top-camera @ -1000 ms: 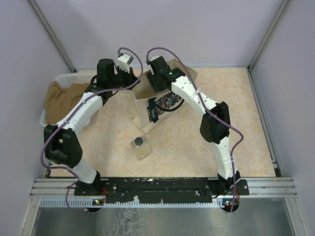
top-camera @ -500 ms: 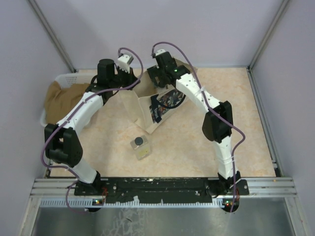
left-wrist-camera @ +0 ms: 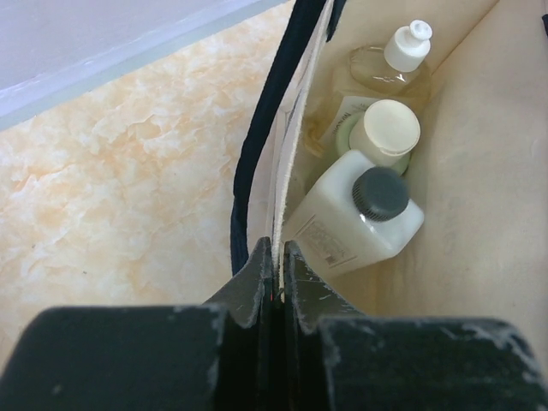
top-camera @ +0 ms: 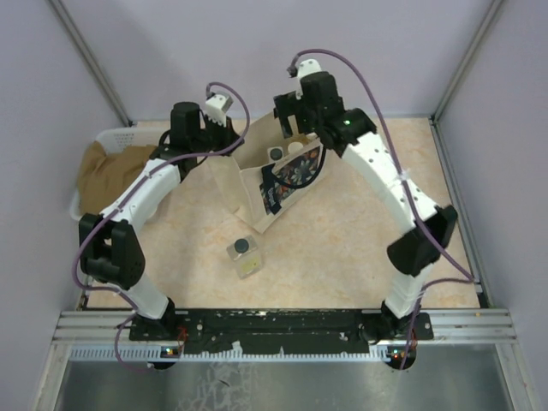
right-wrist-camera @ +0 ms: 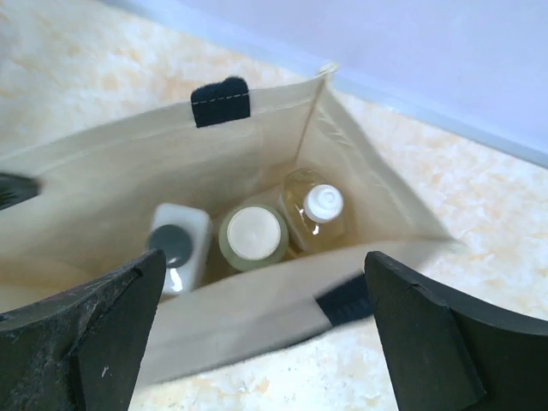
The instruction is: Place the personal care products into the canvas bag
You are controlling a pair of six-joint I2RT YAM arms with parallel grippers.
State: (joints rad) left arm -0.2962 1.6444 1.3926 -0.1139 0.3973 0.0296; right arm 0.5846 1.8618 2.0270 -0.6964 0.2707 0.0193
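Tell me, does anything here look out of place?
Only the clear square bottle with black cap stands alone on the table, outside the beige canvas bag that holds the other three bottles. Nothing looks spilled or damaged.

Bright even light, soft faint shadows, top view sharp, wrist-view foregrounds slightly blurred

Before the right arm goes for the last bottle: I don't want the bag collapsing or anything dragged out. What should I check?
1. The left gripper shut on the bag rim, mouth held open: ok.
2. The right gripper open, holding nothing: ok.
3. The amber bottle, green bottle and white bottle inside the bag: ok.
4. The right gripper clear of the bag's rim: ok.
5. The clear bottle standing on the table, apart from the bag: ok.
6. All four bottles bagged: not ok.
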